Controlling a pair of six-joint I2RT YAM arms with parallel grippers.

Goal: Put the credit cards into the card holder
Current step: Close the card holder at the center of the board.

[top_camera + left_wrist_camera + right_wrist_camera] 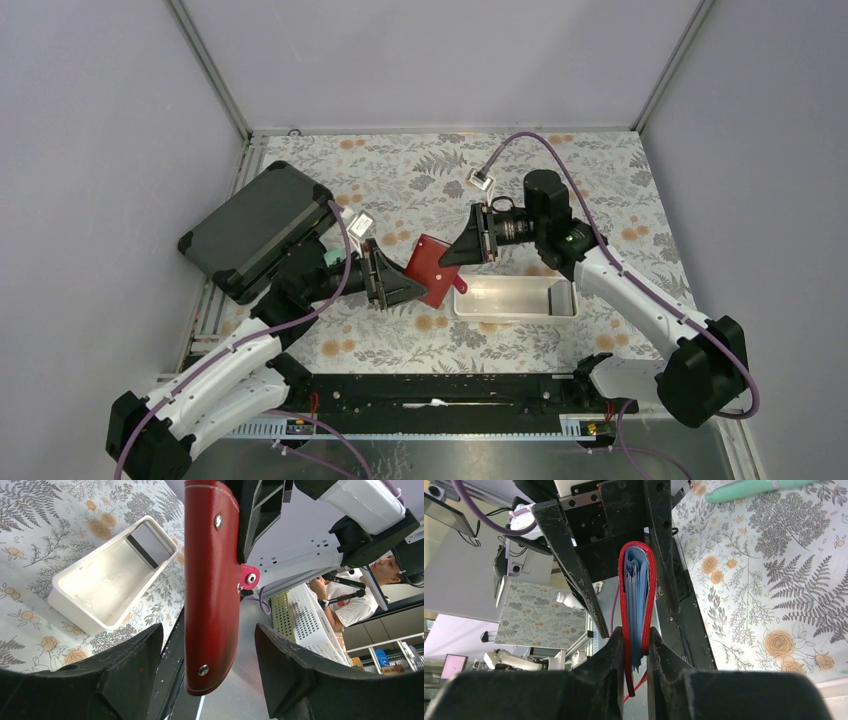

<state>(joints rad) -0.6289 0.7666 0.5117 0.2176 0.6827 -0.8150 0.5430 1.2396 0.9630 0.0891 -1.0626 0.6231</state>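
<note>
1. Position: the card holder (432, 268) hangs in the air above the counter (420, 170), between my two end effectors, with its own thin light blue plastic sleeves inside its fold.
2. Its long axis runs across the line between the two end effectors. Seen from the right wrist, the rounded red fold points away from it, toward the left arm.
3. My right end effector (636, 639) is clamped on the near edge, pressing both red faces, and it alone carries the weight.
4. My left end effector (207, 630) stands open, one finger on each side of the far edge, neither touching the leather.
5. I judge the left is nearer to take over, since closing would meet the flat faces squarely.
6. The snap tab (249, 577) sticks out unfastened.
7. The white tray (515, 298) sits on the counter just beside and below.
</note>
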